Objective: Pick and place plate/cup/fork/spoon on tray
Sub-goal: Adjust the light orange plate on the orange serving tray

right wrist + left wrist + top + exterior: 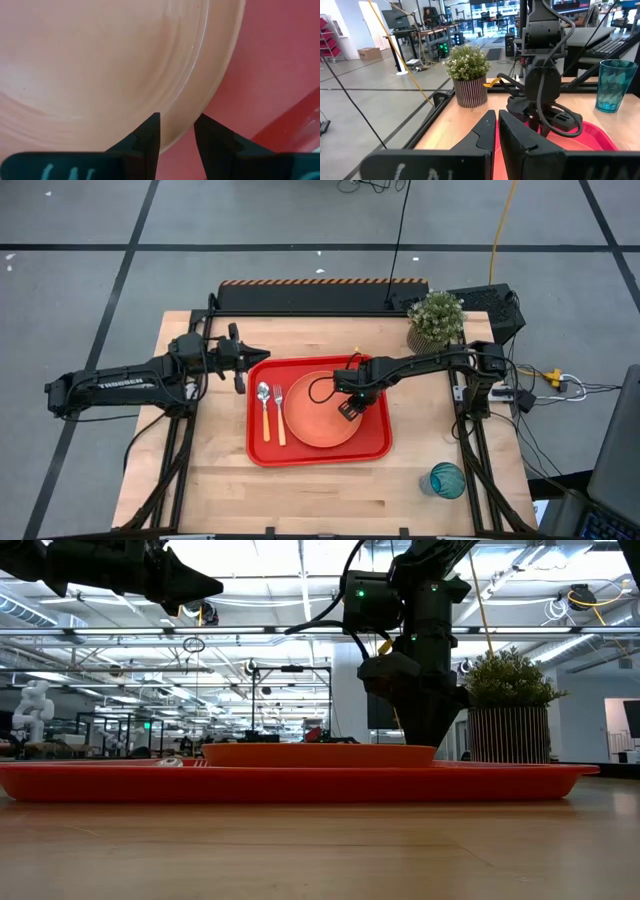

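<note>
orange plate (pixel 318 416) on tray (pixel 375 448) (right fingers (pixel 150 135) narrowly parted at rim); left fingers (pixel 485 132) closed.

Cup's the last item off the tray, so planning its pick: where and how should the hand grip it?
The cup stands upright and alone on the table, off the tray's near right corner. Best bet is the right hand, now over the plate: come from the side, fingers across the mid-wall. The round body allows any angle.

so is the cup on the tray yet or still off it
Off it. The cup stands upright on the bare table, beyond the tray's right corner, while the plate, fork and spoon lie on the tray.
</note>
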### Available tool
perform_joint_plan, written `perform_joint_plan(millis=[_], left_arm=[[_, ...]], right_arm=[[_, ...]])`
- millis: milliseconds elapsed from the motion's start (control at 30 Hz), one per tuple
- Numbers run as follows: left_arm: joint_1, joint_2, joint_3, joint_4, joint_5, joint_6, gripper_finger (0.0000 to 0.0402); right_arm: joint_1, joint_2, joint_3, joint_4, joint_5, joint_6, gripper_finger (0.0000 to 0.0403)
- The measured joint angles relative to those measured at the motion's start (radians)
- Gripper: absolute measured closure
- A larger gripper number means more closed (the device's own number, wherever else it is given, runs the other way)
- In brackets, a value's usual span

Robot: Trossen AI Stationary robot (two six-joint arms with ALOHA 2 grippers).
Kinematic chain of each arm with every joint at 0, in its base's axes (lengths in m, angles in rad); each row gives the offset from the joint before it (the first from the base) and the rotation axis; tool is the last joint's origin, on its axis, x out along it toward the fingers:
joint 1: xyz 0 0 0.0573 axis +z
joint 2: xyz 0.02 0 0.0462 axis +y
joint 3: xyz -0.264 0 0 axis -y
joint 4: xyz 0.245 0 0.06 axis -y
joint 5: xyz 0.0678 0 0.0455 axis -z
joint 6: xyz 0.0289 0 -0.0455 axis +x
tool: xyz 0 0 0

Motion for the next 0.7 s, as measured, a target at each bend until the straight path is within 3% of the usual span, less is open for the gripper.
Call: perform_joint_plan(millis=[433,700], left_arm=[[0.000,0.000,0.000,0.001,0.000,-0.003,0.0376],[0.000,0.000,0.000,0.001,0.000,-0.004,0.0376]], right_arm=[[0.020,-0.013,0.000,0.007,-0.020,0.010,0.0293],[-0.001,-0.140,0.000,0.038,0.011,0.028,0.0293]])
